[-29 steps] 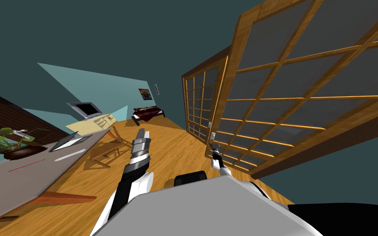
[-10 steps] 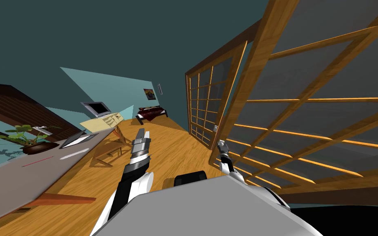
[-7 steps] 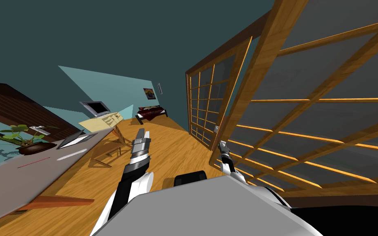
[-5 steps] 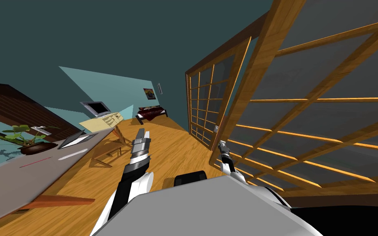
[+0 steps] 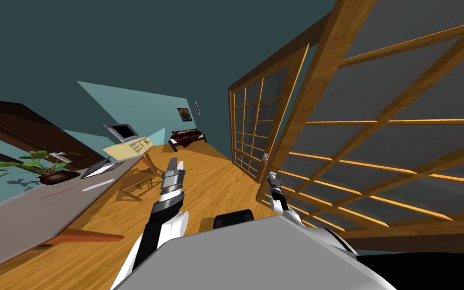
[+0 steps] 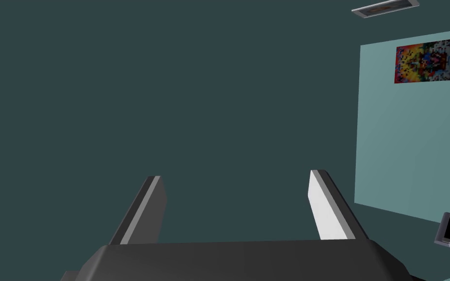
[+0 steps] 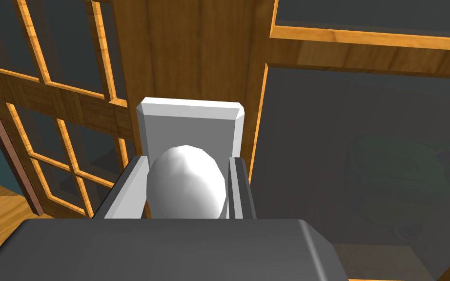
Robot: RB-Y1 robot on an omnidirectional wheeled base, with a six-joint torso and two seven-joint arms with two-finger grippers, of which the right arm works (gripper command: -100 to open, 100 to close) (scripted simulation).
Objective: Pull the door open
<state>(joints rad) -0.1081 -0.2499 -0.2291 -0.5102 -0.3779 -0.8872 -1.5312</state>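
Black-and-white left forearm (image 5: pixel 156 232), grey wrist (image 5: pixel 171 180), dark boxy left gripper (image 6: pixel 235 174), pale blade fingers (image 6: pixel 324 210).

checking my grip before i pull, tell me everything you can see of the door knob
The door knob is a smooth, plain white, egg-shaped ball with faint facets. It stands out from a light grey rectangular backplate with cut-off upper corners. The backplate is fixed to the wooden upright of the door, beside its dark panes. The right gripper is shut on the knob: its fingers press the knob's two sides, and the dark gripper body hides the knob's near end.
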